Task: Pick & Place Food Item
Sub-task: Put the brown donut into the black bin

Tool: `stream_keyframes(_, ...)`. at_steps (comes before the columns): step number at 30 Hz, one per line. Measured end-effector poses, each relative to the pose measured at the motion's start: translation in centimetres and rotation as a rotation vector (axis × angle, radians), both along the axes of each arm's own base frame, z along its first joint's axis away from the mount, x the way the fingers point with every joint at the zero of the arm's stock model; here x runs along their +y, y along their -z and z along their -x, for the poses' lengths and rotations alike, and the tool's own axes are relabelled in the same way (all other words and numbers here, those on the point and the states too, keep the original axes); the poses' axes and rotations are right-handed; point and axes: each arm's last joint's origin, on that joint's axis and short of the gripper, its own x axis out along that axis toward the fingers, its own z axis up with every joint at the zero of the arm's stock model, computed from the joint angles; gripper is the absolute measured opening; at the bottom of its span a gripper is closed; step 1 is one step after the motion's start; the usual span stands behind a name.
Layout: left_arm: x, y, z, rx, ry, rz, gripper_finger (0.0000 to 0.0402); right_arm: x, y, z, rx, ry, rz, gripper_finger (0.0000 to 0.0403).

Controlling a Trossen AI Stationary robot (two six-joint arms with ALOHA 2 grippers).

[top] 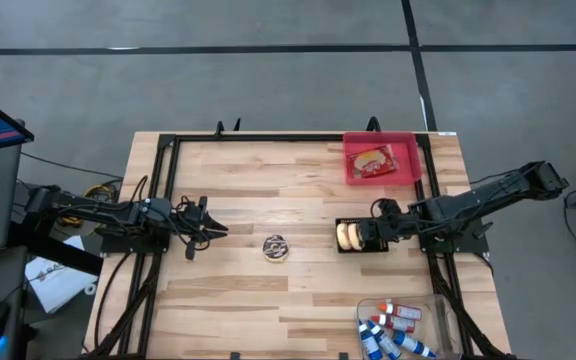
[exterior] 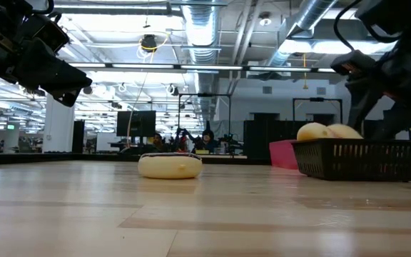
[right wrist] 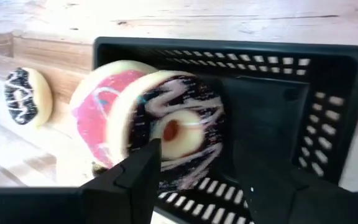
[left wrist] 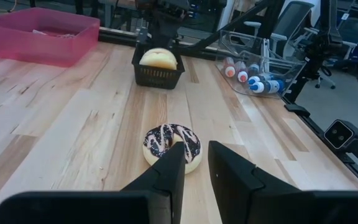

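A chocolate donut with white drizzle lies flat on the wooden table near its middle, also seen in the left wrist view. A black basket at the right holds a pink-iced donut and a second chocolate donut, which stands on edge against the pink one. My right gripper points down into the basket, open, just beside that standing donut. My left gripper hovers left of the table's donut, with a narrow gap between its fingers and nothing in it. My right gripper: one finger stands in front of the lower rim of the standing chocolate donut, and I cannot tell whether it touches. The other finger is clear of the donut. The donut rests in the basket, leaning on the pink donut.
A pink tray with a wrapped item sits at the far right corner. A clear bin with several small bottles stands at the near right. Bare wood lies between the two arms around the lone donut.
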Motion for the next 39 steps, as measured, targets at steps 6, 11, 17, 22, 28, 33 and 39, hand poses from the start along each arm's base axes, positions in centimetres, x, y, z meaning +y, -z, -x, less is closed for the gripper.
stream_keyframes(6, 0.0, 0.0, 0.0, 0.000, 0.000, 0.000, 0.0068, 0.0, 0.0, 0.0, 0.003, -0.002, 0.002, 0.0192)
stream_keyframes(11, 0.0, 0.0, 0.0, 0.000, 0.000, 0.000, 0.0068, 0.0, 0.0, 0.1, 0.001, -0.001, 0.008, 0.0191)
stream_keyframes(17, 0.0, 0.0, 0.0, 0.000, 0.000, 0.000, 0.0068, -0.3, -2.2, 0.2, -0.118, 0.018, 0.043, 0.0191)
stream_keyframes(22, 0.0, 0.0, 0.0, 0.000, 0.000, 0.000, 0.0068, 0.3, -5.8, -0.8, -0.308, -0.027, 0.099, 0.0191)
stream_keyframes(28, 0.0, 0.0, 0.0, 0.000, 0.000, 0.000, 0.0068, 1.8, -9.0, -4.8, -0.318, -0.140, 0.236, 0.0191)
stream_keyframes(33, 0.0, 0.0, 0.0, 0.000, 0.000, 0.000, 0.0068, 2.3, -9.3, -10.1, -0.124, -0.270, 0.294, 0.0191)
stream_keyframes(39, 0.0, 0.0, 0.0, 0.000, 0.000, 0.000, 0.0068, 2.4, -8.2, -16.8, 0.143, -0.428, 0.339, 0.0203)
